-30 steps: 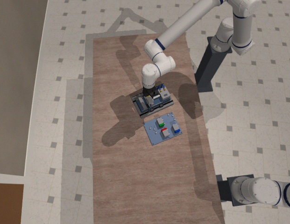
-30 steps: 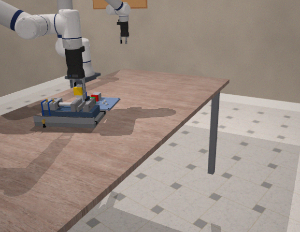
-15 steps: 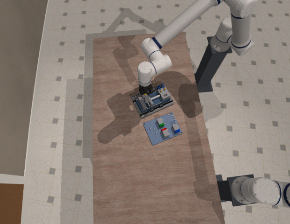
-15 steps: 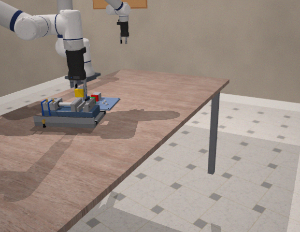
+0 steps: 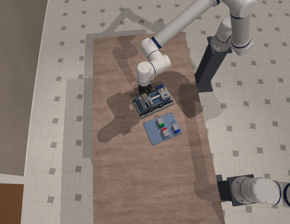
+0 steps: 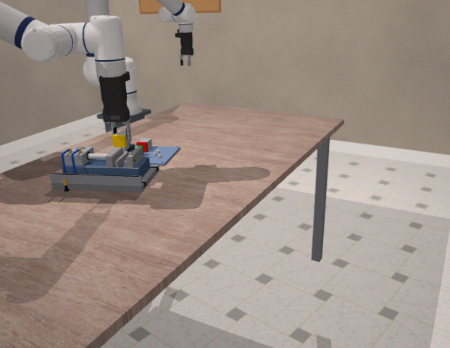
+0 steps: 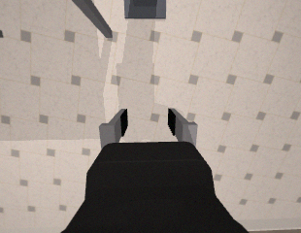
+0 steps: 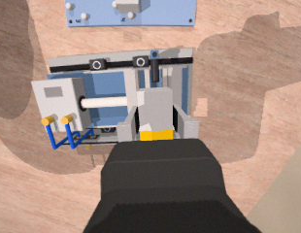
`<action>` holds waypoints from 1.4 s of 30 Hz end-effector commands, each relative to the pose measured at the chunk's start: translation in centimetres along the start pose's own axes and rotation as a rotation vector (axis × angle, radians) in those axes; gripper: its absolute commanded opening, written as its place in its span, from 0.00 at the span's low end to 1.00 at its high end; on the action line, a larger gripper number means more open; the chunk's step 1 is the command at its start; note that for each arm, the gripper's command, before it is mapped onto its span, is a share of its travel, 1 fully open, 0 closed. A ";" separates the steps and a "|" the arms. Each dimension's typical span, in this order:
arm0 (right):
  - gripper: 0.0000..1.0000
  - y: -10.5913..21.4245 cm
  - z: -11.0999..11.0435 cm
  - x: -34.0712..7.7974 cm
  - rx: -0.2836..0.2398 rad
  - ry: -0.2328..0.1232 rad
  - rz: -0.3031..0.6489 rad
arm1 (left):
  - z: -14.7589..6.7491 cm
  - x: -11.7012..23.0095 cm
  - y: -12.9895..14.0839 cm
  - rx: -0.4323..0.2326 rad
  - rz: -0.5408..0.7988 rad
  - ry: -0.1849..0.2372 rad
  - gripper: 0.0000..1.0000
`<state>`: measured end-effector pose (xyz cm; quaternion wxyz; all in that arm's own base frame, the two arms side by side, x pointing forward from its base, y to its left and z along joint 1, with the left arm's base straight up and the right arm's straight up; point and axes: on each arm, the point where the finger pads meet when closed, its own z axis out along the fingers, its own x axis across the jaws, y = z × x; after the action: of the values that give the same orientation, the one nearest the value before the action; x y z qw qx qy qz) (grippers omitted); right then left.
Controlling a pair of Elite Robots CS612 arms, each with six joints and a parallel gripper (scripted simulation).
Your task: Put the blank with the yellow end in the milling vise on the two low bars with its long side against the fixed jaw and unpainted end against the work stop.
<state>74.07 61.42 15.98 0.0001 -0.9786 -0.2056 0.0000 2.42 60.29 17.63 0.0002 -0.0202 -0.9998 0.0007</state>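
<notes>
The blank with the yellow end (image 6: 119,141) (image 8: 156,109) is held level by my right gripper (image 8: 154,113), which is shut on its long sides. It hangs above the milling vise (image 5: 159,108) (image 6: 97,181), over the space between the jaws. Its yellow end points to the hose-clip side, its unpainted end toward the work stop (image 8: 154,71). The fixed jaw (image 6: 133,157) is just beside it; the moving jaw (image 6: 114,157) is on the other side. The two low bars are mostly hidden under the blank. My left gripper (image 6: 185,62) (image 7: 148,116) is open and empty, high up.
A blue plate (image 5: 153,141) (image 8: 102,19) beside the vise carries blanks with green (image 5: 160,121), red (image 5: 165,133) and blue (image 5: 176,128) ends, among small pegs. Blue hoses (image 8: 70,138) stick out from the vise's hose block (image 8: 60,99).
</notes>
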 end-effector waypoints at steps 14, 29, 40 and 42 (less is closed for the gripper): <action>0.00 0.0 1.6 0.1 0.000 0.002 0.000 | -0.1 0.0 0.1 -0.001 0.000 0.000 1.00; 0.00 0.0 1.9 0.1 0.000 0.002 0.000 | -0.1 0.0 0.1 -0.001 0.000 0.000 1.00; 0.00 0.0 2.0 0.1 0.000 0.002 0.000 | -0.1 0.0 0.1 -0.001 0.000 0.000 1.00; 0.00 0.0 2.0 0.1 0.000 0.002 0.000 | -0.1 0.0 0.1 -0.001 0.000 0.000 1.00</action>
<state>74.09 61.40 13.86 0.0000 -0.9786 -0.2056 0.0000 2.42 60.29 17.63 0.0002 -0.0202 -0.9998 0.0007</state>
